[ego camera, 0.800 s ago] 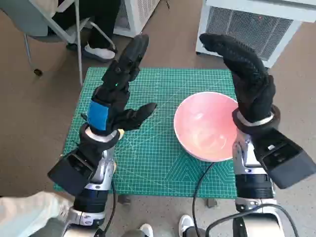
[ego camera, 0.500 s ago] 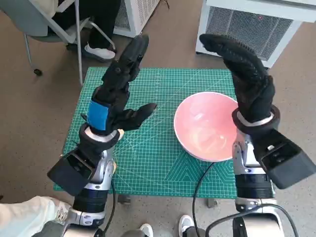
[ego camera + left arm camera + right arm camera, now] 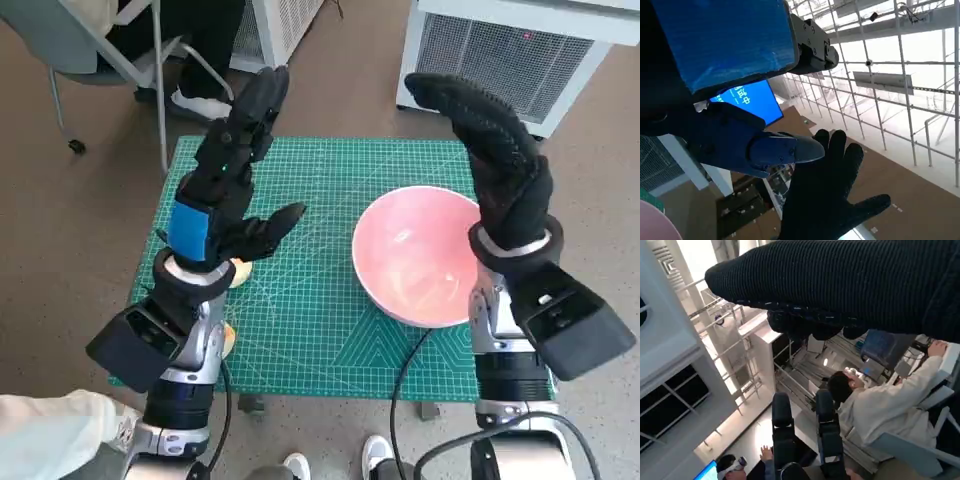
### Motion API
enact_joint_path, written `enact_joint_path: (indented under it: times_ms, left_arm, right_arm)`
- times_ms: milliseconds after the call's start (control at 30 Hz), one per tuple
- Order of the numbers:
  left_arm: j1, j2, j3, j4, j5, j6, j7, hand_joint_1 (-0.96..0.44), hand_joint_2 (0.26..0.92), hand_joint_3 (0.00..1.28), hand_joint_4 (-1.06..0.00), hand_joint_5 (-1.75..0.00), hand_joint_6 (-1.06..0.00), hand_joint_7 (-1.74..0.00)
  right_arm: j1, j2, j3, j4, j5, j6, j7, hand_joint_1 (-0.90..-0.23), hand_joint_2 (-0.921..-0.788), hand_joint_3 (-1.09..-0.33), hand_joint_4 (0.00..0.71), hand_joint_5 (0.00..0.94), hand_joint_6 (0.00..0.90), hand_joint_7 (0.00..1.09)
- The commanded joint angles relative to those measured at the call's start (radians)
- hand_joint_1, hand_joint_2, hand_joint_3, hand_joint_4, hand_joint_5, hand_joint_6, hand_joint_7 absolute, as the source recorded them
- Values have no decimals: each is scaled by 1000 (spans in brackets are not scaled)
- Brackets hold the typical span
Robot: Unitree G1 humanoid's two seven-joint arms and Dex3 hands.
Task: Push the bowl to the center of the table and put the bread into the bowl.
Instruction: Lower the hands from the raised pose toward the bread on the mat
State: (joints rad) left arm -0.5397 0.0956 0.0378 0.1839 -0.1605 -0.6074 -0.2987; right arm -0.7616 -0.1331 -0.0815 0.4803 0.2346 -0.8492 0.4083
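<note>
head view: both hands are raised above the green mat [image 3: 300, 330], fingers spread and nothing held. the right hand [image 3: 500, 160] is poised upright just beyond the far rim of the pink bowl [image 3: 415, 255], apparently so that its palm can be brought against the rim for the push; no contact can be made out. the bowl sits to the left of the right wrist, toward that hand's side of the table. the bread [image 3: 238, 273] is mostly hidden beneath the left hand [image 3: 225, 190], only two pale yellow edges being seen, beside the left wrist and forearm. that hand is judged to be kept high to leave the bread clear until the bowl is centred.
</note>
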Motion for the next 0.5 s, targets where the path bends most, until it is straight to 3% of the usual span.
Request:
enact_joint_path:
  times_ms: [33, 267, 500]
  left_arm:
    - [-11, 2, 1, 0, -7, 4, -2, -531, 921, 306, -244, -8, -354, -21]
    - [1, 5, 5, -4, -11, 1, -3, -519, 921, 291, -253, -10, -360, -23]
    - [5, 15, 18, 1, -11, -2, 0, -522, 921, 280, -276, -18, -366, -24]
  right_arm:
    - [43, -10, -13, -12, 17, 9, 6, -558, -921, -822, 239, 4, -1, 565]
    - [87, -47, -71, -8, 63, 13, 1, -535, -921, -885, 219, 0, -1, 544]
    - [121, -74, -168, 104, 92, -11, -31, -542, -921, -832, 224, 5, -1, 570]
